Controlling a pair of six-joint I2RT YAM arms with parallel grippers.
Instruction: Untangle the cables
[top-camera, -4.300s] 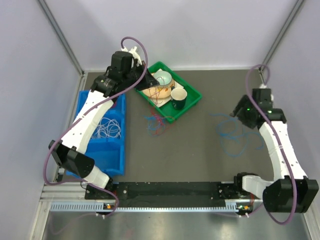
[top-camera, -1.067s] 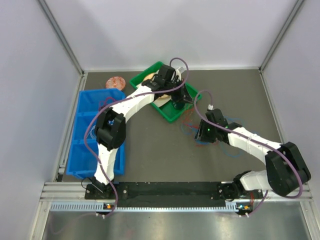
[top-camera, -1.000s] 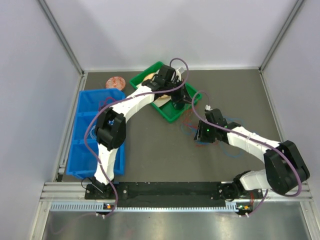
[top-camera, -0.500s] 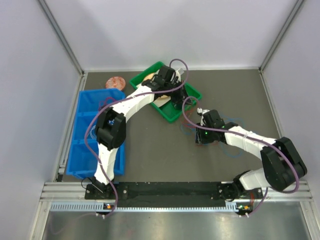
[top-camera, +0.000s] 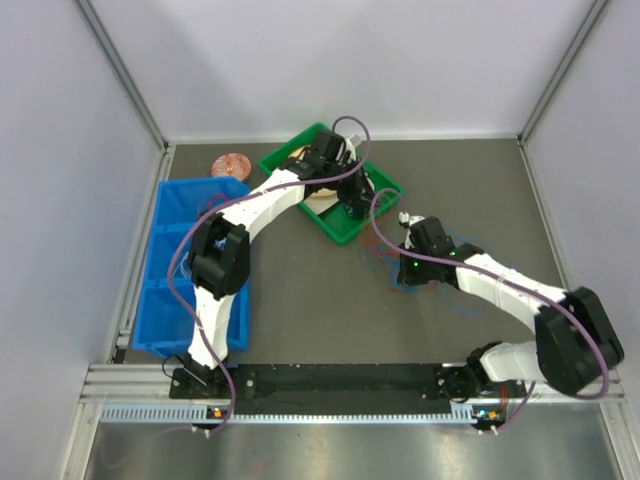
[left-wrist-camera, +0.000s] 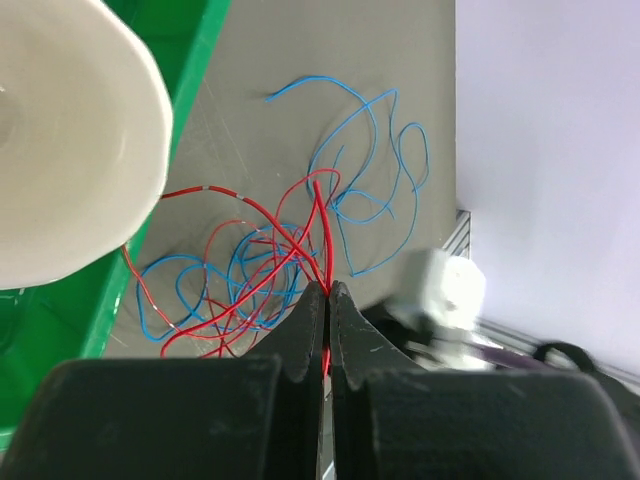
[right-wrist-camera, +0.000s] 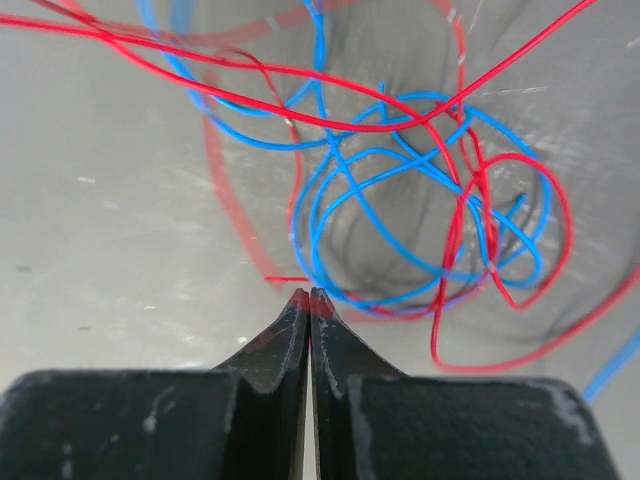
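Tangle of cables (top-camera: 380, 256) on the grey table (top-camera: 300, 300), right of centre, just off the near corner of the green tray (top-camera: 345, 232). Right gripper (right-wrist-camera: 309, 296) sits low at the tangle's near side, fingers pressed together with nothing plainly between them. A blurred red strand ends at the tips; pinched or not, cannot tell. Strands ahead are string-thin. Blue cable (left-wrist-camera: 320, 77) wound in many small overlapping loops, red cable (left-wrist-camera: 322, 235) threaded through and over them in wider arcs. Looser blue loops trail rightward under the right arm. Farther on, left gripper (left-wrist-camera: 326, 300) hangs above the tray's edge, fingers clamped on the red cable, which runs straight from the tips down into the knot. Dark green cup with a white inside in the tray, beside that gripper. Room: bare table on the left between tangle and blue bin (top-camera: 165, 270), more on the right up to the wall. Tray corner crowds the tangle's far-left side.
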